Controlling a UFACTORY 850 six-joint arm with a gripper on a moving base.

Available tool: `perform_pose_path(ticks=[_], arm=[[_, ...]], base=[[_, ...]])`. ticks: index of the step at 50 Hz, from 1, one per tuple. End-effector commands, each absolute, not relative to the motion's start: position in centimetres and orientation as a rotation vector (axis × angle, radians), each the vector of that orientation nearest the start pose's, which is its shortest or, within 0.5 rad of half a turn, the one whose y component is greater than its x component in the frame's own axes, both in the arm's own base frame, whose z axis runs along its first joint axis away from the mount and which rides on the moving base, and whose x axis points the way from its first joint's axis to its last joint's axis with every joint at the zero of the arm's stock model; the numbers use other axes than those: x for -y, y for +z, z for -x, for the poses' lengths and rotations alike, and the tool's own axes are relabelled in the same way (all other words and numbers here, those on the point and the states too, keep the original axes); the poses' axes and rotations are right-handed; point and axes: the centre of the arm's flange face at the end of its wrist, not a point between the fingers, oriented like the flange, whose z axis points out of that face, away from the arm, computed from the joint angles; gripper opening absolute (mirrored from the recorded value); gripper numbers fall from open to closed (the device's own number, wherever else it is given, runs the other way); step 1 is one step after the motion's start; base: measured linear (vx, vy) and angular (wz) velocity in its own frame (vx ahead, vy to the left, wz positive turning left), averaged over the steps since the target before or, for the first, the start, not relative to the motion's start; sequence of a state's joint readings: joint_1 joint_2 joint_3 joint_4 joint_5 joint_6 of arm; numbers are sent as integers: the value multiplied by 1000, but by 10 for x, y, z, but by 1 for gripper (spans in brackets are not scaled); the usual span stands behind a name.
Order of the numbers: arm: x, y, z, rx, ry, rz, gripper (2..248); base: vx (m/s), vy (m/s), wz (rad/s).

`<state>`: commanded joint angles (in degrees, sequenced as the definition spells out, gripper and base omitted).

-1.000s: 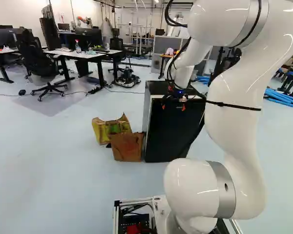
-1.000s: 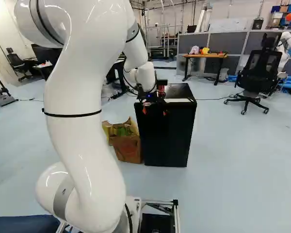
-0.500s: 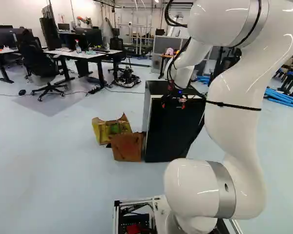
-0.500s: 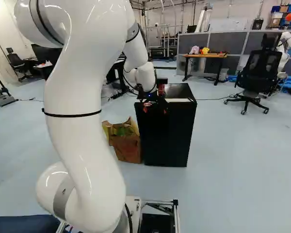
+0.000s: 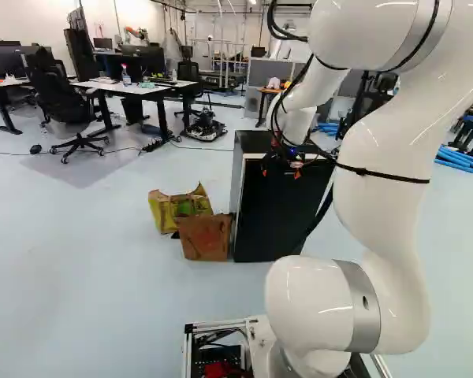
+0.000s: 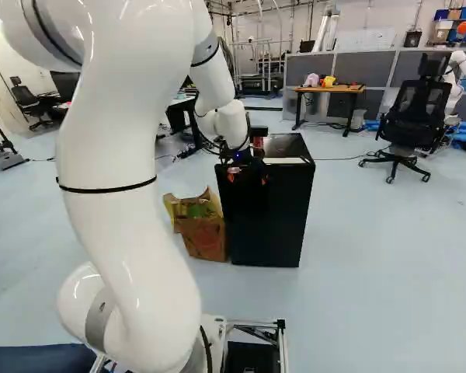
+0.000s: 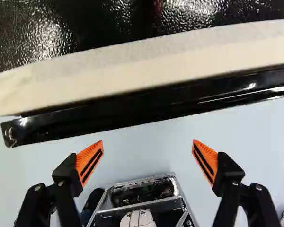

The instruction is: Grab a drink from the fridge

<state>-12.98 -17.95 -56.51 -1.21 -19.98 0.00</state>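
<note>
Black and glossy, the fridge (image 6: pixel 272 225) stands ahead of the base, and here's the gripper (image 5: pixel 280 172) right up at its top front edge! Over to the wrist view: the gripper (image 7: pixel 148 141) is spread wide, orange pads (image 7: pixel 90 163) well apart, nothing between them but a view down to the floor. Just ahead of them run the black front lip and the cream strip (image 7: pixel 146 68) along the fridge's top. Writing? Any markings on the brown box (image 6: pixel 203 237) beside the fridge, or on the yellow-green box (image 5: pixel 168 213) behind it, are too small to read. Now the change: against half a second ago, the white arm (image 5: pixel 382 157) has swung its upper part back towards the cameras, its black band a touch lower in both base views, while the gripper has barely shifted. Fridge and boxes hold their places, and the base hasn't budged.
</note>
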Motion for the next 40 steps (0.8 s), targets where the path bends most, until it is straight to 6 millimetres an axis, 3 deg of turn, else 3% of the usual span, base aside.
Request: perform_pose_path(ticks=[13, 40], arm=[[117, 411, -496, -332, -538, 3127, 247], [109, 418, -458, -331, -780, 3093, 247]], base=[[0, 0, 0], [0, 0, 0]])
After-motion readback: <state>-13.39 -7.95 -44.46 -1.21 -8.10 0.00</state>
